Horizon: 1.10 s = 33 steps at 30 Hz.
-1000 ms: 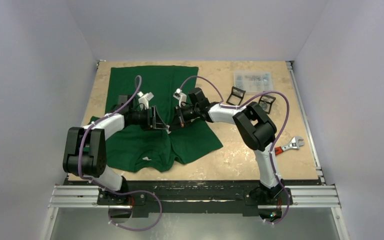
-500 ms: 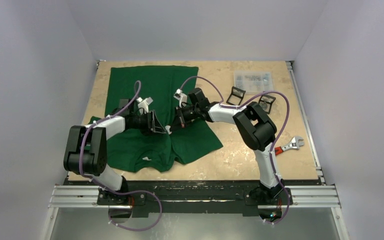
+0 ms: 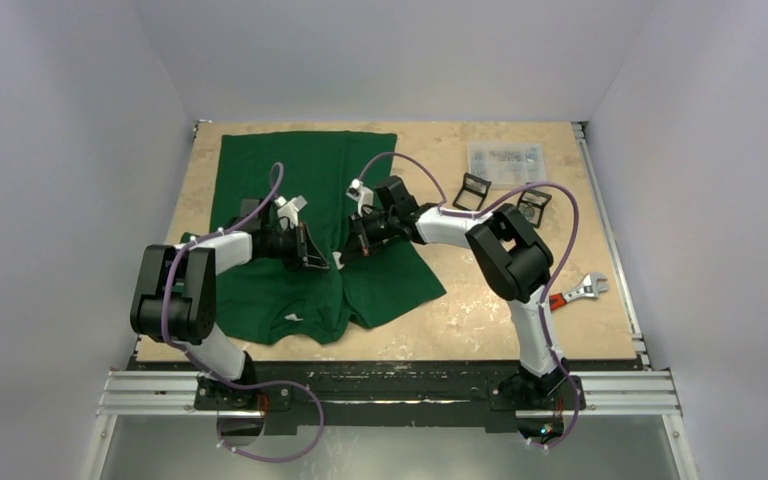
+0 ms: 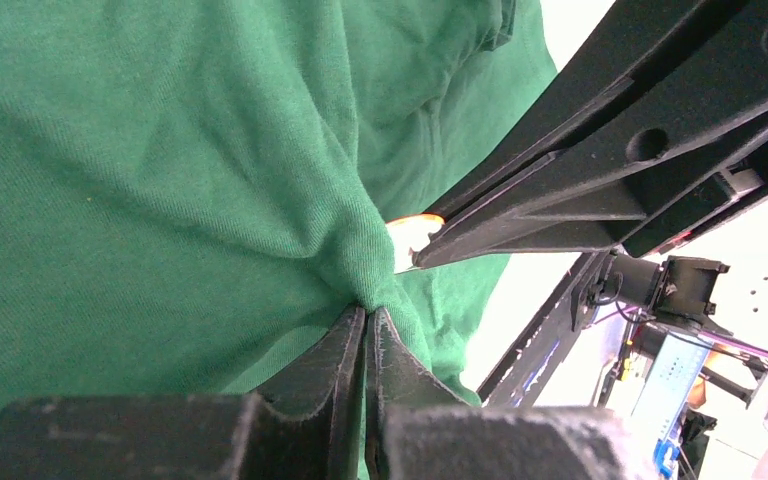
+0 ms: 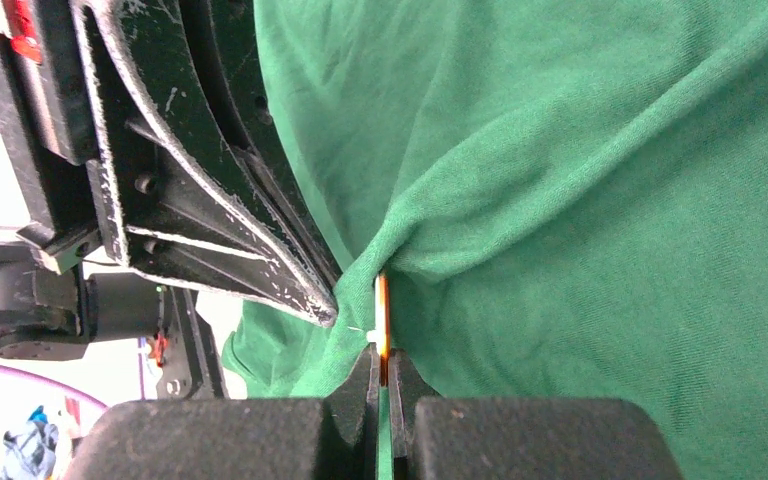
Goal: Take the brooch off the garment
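Garment [image 4: 160,180] fold pinched tight in left gripper [image 4: 366,318], brooch [image 5: 382,300] edge pinched in right gripper [image 5: 381,358].

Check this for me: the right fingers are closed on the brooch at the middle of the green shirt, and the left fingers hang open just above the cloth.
One slip. The left fingers are not open above the cloth: they are shut on a raised pinch of the shirt, as the left wrist view shows. The right fingers are indeed closed on the brooch.
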Tool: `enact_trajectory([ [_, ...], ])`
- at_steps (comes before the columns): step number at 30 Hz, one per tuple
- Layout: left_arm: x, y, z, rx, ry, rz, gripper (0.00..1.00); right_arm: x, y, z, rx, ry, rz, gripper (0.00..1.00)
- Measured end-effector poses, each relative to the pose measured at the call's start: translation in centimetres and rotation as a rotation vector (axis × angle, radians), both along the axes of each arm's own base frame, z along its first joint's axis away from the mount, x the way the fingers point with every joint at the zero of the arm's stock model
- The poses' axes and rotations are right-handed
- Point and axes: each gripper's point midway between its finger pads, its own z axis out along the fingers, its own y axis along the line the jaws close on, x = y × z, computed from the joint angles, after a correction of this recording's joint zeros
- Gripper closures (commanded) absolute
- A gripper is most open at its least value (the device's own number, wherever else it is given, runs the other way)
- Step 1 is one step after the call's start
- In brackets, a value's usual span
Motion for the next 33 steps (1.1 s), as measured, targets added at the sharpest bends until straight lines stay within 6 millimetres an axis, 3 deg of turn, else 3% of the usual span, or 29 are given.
enact_trajectory([
  [16,0.4,-0.5,1.9,-0.051,-0.066,0.000,1.00,-0.4,0.6,-0.8,-0.128,-0.124,0.040,1.00],
  [33,0.2,-0.7,3.5,-0.073,-0.109,0.000,1.00,1.1,-0.8,-1.3,-0.271,-0.216,0.020,1.00],
])
